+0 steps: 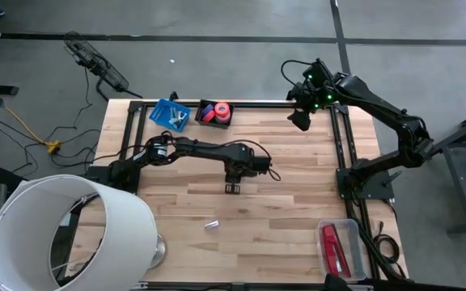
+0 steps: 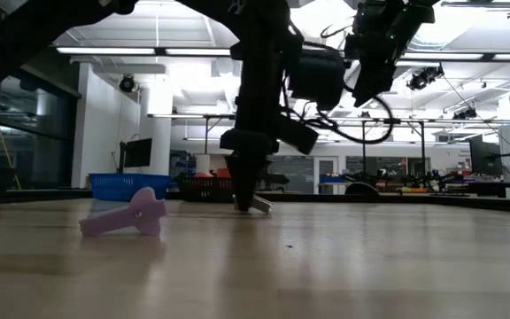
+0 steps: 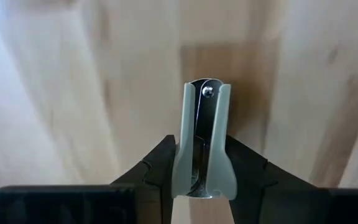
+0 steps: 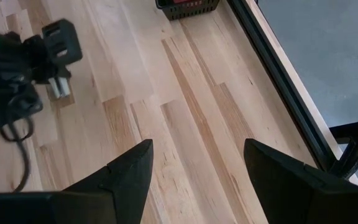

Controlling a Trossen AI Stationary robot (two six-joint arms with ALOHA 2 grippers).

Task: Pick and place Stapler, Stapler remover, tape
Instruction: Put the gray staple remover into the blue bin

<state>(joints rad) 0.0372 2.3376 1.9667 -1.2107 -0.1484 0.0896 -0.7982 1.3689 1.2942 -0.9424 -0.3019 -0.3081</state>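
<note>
Evidently the left gripper [image 3: 202, 171] has its jaws pinched across the staple remover's [image 3: 202, 140] pale plastic grips mid-bench (light, rigid, slick-sided, so squeezing the broad grips suits), while the right gripper [image 4: 197, 171] hangs open, empty, over the far right corner.

Pale wooden worktop [image 1: 298, 202], butcher-block planks, black rail frame along its edges. On it: a blue basket [image 1: 169, 113] and a black basket [image 1: 214, 112] side by side at the far edge; a clear tray [image 1: 354, 246] with the red stapler [image 1: 332, 246] at the near right corner; a small pale object lying alone near the middle front; a white lampshade [image 1: 63, 234] over the near left corner.
</note>
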